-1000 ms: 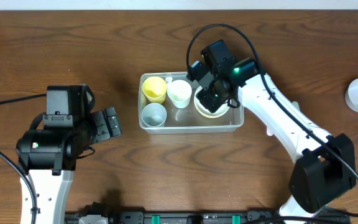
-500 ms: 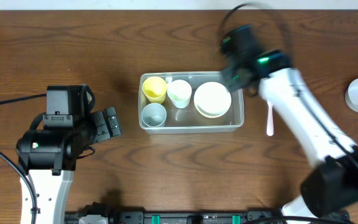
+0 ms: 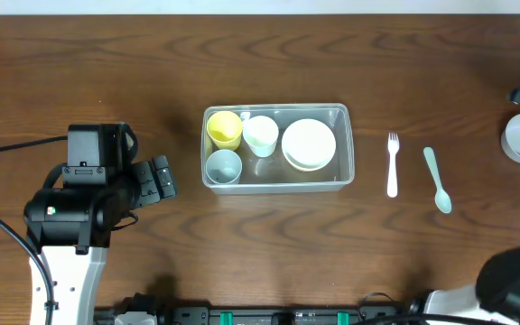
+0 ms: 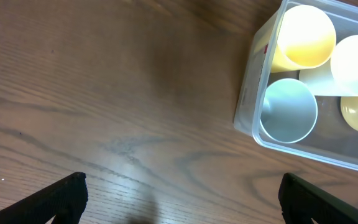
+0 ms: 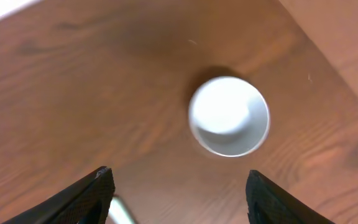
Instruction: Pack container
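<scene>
Counter (image 3: 260,54): dark brown wood grain, carrying everything here.
Left arm: stands well off to the left of the container, black at the wrist and white lower down.
Left gripper (image 4: 183,186): points toward the container's left end and hangs over bare wood; jaws spread wide, nothing between them.
Right gripper (image 5: 179,180): far out to the right of the container, past the cutlery; jaws spread wide and holding nothing, hanging over the white bowl.
Container (image 3: 278,186): clear plastic tub with rounded corners, lying flat at the middle of the counter with its long side left to right.
Stacked bowls (image 3: 309,143): in the container's right half, a white one nested on a yellow one.
White bowl (image 5: 229,116): alone on the wood, well to the right of the container, mouth up.
Yellow cup (image 3: 225,129): in the container's far-left corner.
White cup (image 3: 261,135): inside the container, between the yellow cup and the stacked bowls.
Pale-blue cup (image 3: 224,166): in the container's near-left corner, mouth up.
Spoon (image 3: 437,179): pale green, lying on the wood to the right of the container, beyond the fork.
Fork (image 3: 392,164): white, lying just right of the container, apart from it.
</scene>
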